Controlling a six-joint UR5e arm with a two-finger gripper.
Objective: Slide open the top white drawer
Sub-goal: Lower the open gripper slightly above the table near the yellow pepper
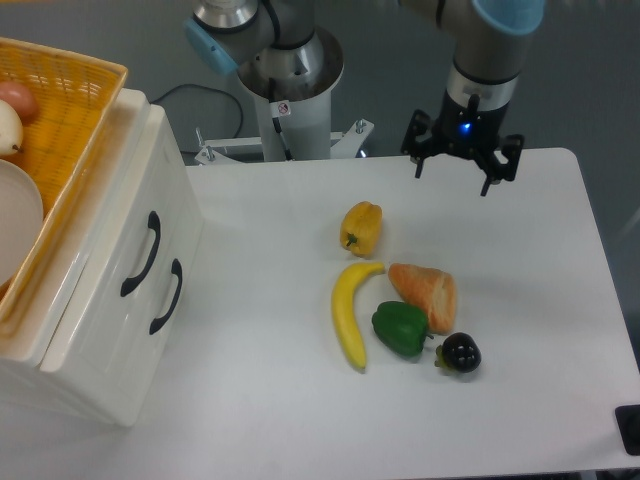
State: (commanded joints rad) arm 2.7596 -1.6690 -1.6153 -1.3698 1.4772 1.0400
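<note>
The white cabinet stands at the left of the table, its front facing right. The top white drawer (112,235) is flush with the cabinet front, and its black curved handle (140,255) sits just left of the lower drawer's identical handle (166,297). My gripper (455,170) hangs open over the far right part of the table, well away from the cabinet, with nothing between its fingers.
A yellow wicker basket (70,110) holding produce and a white plate rests on top of the cabinet. In the table's middle lie a yellow pepper (361,228), a banana (349,313), a bread loaf (426,294), a green pepper (401,329) and a dark eggplant (460,353).
</note>
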